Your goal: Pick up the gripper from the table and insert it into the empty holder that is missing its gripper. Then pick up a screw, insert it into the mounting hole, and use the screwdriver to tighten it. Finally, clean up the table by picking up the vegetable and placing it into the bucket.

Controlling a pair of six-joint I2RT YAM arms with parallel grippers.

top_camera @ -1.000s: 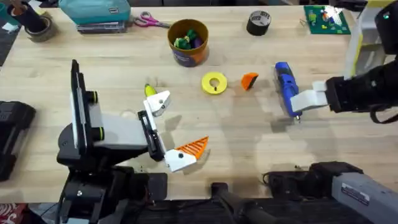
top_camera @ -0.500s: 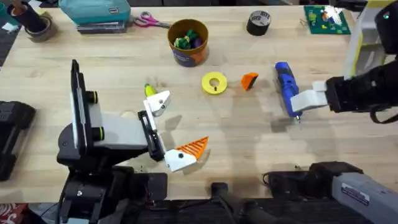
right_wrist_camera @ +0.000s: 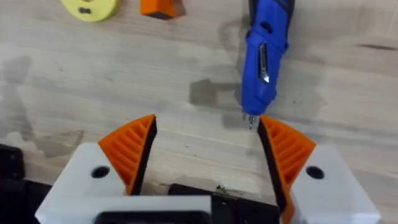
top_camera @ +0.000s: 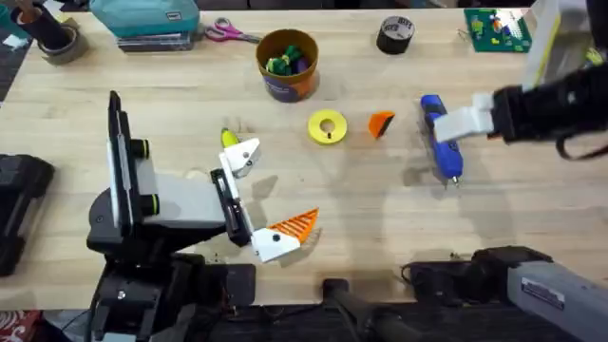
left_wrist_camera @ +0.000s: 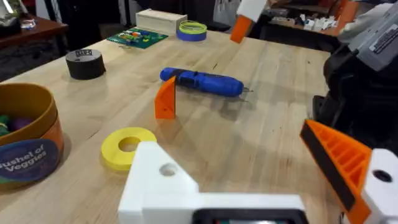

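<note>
The loose orange gripper (top_camera: 381, 123) (left_wrist_camera: 165, 99) (right_wrist_camera: 160, 6) stands on the table between a yellow tape ring (top_camera: 328, 127) and the blue screwdriver (top_camera: 440, 136) (left_wrist_camera: 202, 81) (right_wrist_camera: 264, 53). My right gripper (top_camera: 463, 125) (right_wrist_camera: 208, 134) hovers open over the screwdriver, holding nothing. My left gripper (top_camera: 266, 195) (left_wrist_camera: 236, 149) is open; its far finger is the bare white holder (top_camera: 244, 155) (left_wrist_camera: 155, 180), showing a mounting hole. The yellow vegetable (top_camera: 229, 138) lies just beyond the holder. At the table's far side stands the bucket (top_camera: 287, 65) (left_wrist_camera: 28, 143). The screw is on the yellow ring.
Scissors (top_camera: 228, 33) and a teal box (top_camera: 147, 19) lie at the far left. A black tape roll (top_camera: 395, 35) (left_wrist_camera: 85, 63) and a green circuit board (top_camera: 496, 28) sit at the far right. Bare wood lies between the two grippers.
My right gripper has moved from over the screwdriver's bit end toward the far side, now above its body. The screwdriver, the orange gripper and the left arm have not moved.
</note>
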